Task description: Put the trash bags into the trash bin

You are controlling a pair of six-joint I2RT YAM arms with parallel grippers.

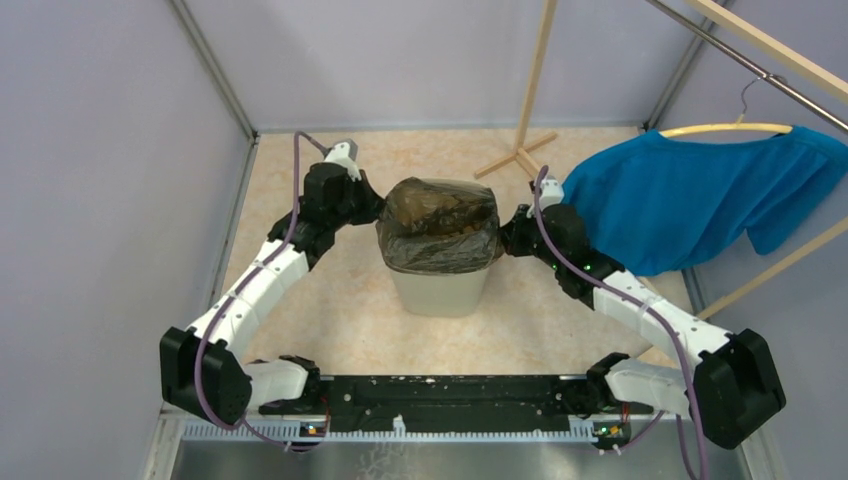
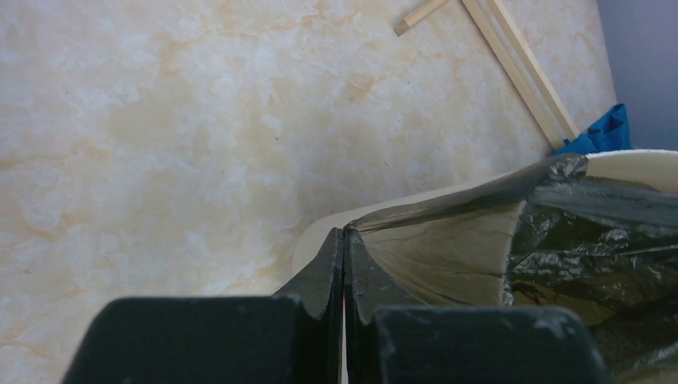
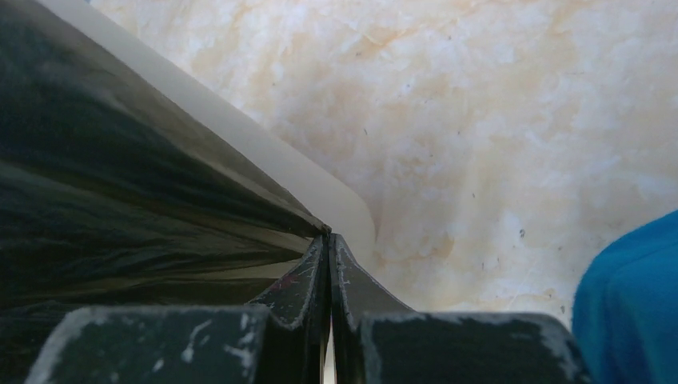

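The cream-beige trash bin [image 1: 440, 292] stands in the middle of the floor. The dark grey-brown trash bag [image 1: 438, 226] is stretched over its rim and hangs partway down its sides. My left gripper [image 1: 376, 209] is shut on the bag's left edge; in the left wrist view the film [image 2: 456, 248] pulls taut from the closed tips [image 2: 344, 234] over the bin rim [image 2: 640, 160]. My right gripper [image 1: 505, 238] is shut on the bag's right edge; in the right wrist view the bag [image 3: 120, 200] runs to the closed tips [image 3: 329, 237] beside the bin rim [image 3: 320, 188].
A blue garment [image 1: 690, 195] hangs on a hanger from a wooden rack at the right, close to my right arm. The rack's wooden foot [image 1: 518, 158] lies behind the bin. Grey walls close in the marbled floor on the left and back.
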